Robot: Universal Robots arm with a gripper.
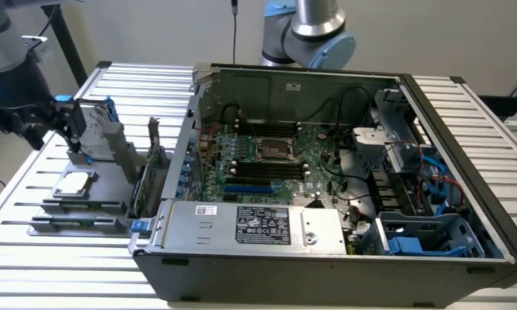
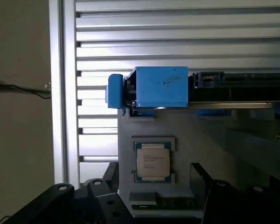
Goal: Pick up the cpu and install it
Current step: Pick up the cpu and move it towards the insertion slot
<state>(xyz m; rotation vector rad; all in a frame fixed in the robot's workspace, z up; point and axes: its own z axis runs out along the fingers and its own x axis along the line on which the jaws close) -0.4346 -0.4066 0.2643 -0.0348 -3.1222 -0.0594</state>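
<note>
The cpu point(image 1: 75, 184) lies flat on a grey holder point(image 1: 111, 188) at the left of the exterior view, on the slatted metal table point(image 1: 34, 258) beside the open computer case point(image 1: 327, 261). Its dull silver top faces up and nothing touches it. Just behind it on the same holder, a hard drive in a blue frame point(image 1: 90, 126) stands on edge. In front of it, two long dark memory sticks point(image 1: 77, 208) lie in slots.

The gripper point(image 1: 47, 126) hangs at the upper left of the exterior view, above the holder's back end and close to the hard drive, clear of the cpu. Its jaws are spread wide and hold nothing.

In the wrist view the cpu point(image 2: 153, 162) sits in its square recess on the holder point(image 2: 200, 140), with the hard drive's blue frame point(image 2: 158, 86) beyond it. The gripper point(image 2: 154, 186) shows as two black fingers point(image 2: 60, 200) set well apart, with the chip between them in the picture but not touching either.

Inside the case, a green board point(image 1: 267, 169) carries a square metal socket point(image 1: 271, 148) near the middle. That socket is bare. A silver box with labels point(image 1: 258, 226) fills the case's near left corner.
</note>
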